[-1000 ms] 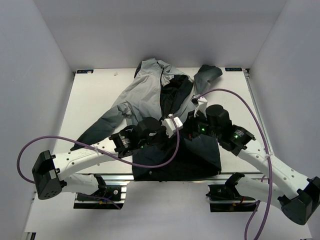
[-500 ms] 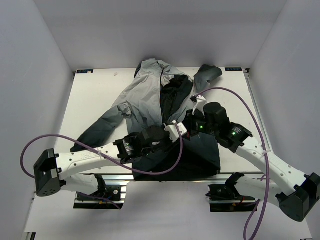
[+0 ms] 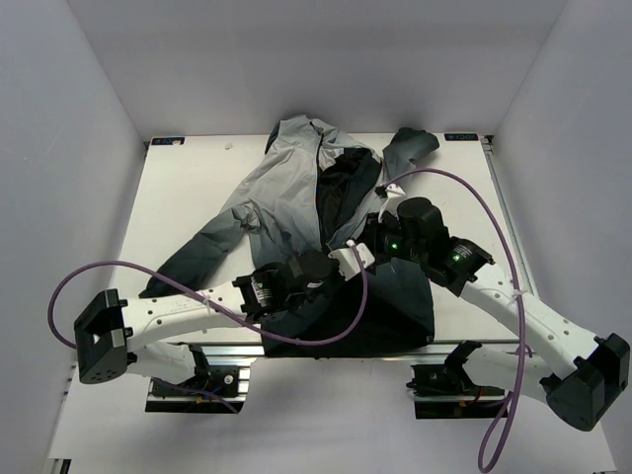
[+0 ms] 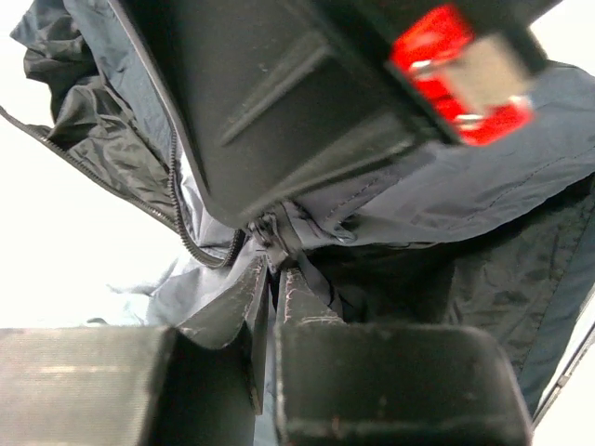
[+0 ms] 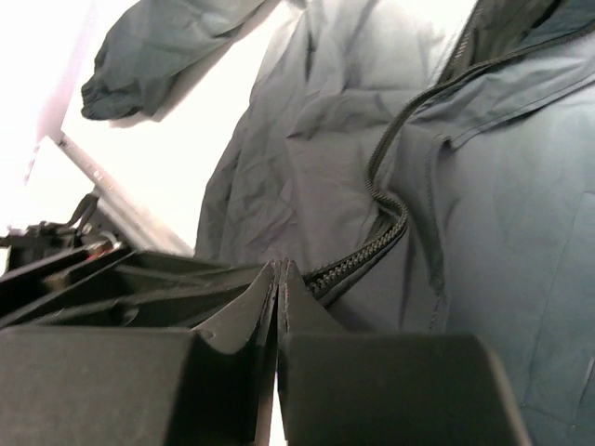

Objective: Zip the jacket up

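**A:** What matters here?

**B:** Your left claw is pinched shut on the jacket at the slider, right at its tips. Your right claw is clamped on the zipper edge. Pull that edge taut and straight between them before you run the slider.

**A:** And the jacket?

**B:** Thin, grey fading dark, lying open on the bench beneath both claws.

My white left arm and right arm carry black joint housings pricked with green lights and trail looping purple cables, while up close my left claw and right claw show matte black, scuffed fingers, one body bearing a red tab.
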Controlling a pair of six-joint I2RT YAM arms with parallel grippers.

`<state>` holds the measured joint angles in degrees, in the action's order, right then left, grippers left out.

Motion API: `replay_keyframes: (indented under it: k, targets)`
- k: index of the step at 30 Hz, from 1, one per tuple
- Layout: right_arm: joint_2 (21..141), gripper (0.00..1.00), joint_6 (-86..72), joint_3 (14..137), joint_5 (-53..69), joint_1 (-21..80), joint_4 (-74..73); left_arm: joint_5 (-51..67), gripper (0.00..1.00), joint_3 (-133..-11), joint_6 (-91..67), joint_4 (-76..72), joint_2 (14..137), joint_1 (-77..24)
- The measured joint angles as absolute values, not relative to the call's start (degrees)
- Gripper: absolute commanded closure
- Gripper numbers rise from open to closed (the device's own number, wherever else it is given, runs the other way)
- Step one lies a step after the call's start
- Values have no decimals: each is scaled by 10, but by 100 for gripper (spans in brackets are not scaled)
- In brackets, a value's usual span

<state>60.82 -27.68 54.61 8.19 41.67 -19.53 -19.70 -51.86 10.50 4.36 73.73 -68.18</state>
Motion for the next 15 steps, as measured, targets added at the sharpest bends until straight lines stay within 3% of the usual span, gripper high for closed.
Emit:
replay_keyframes:
  k: [7, 15]
  targets:
    - [620, 100, -268, 540, 48, 430, -145, -215, 100, -494, 103, 43, 673, -691]
    - [653, 100, -259, 515, 109, 440, -41, -258, 100, -465, 55, 76, 610, -696]
